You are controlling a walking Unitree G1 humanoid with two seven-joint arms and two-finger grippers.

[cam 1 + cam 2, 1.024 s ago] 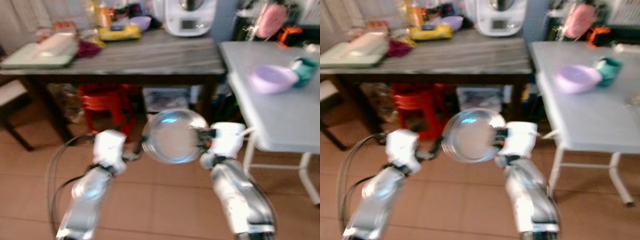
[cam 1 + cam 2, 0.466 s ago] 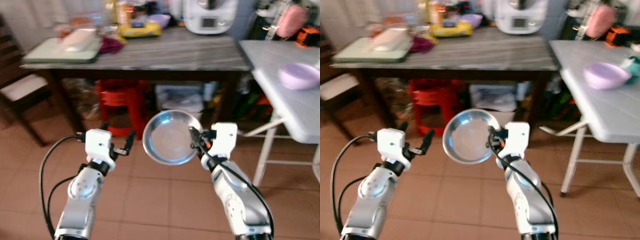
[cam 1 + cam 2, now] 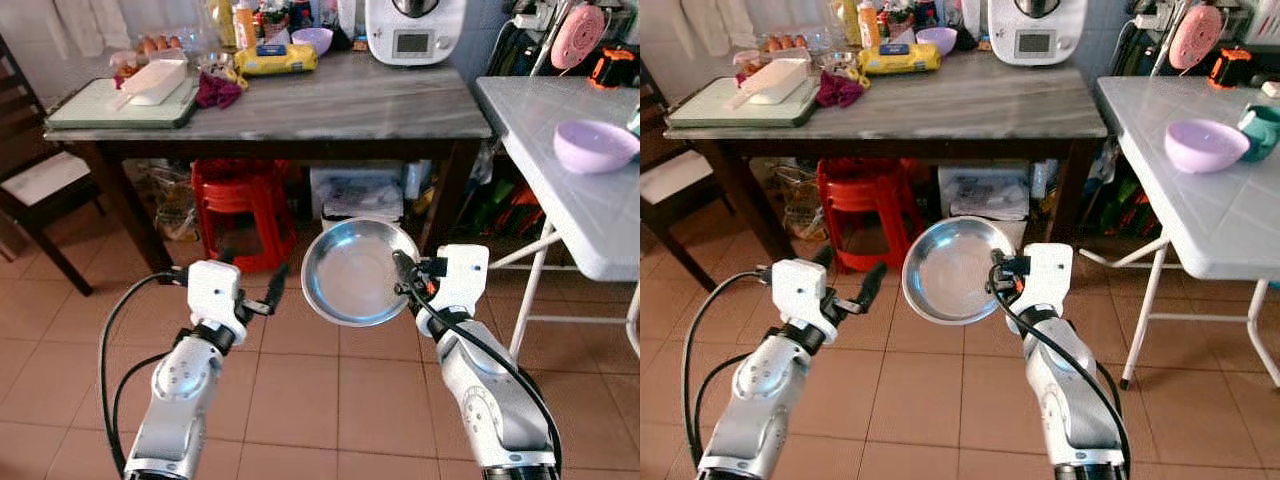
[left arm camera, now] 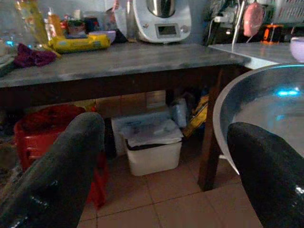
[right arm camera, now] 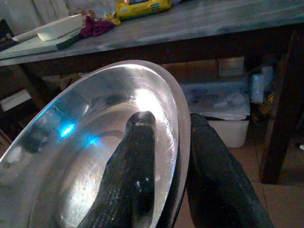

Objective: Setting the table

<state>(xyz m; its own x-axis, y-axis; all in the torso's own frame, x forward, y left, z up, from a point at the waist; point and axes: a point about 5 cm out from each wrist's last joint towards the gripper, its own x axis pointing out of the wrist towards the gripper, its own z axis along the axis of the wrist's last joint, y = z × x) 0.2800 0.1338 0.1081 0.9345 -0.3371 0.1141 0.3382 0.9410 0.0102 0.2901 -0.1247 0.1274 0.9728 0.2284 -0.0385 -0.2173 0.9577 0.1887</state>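
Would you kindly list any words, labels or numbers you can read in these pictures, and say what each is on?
None can be read.
Yellow packet on the dark table: blue label, print too small.
White kitchen machine: display screen, nothing legible.
Bottles at the back: labels too blurred.
Steel plate in the right gripper: unmarked.

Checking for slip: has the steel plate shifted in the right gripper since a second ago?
No. The plate sits as before in the right gripper; the camera turned.
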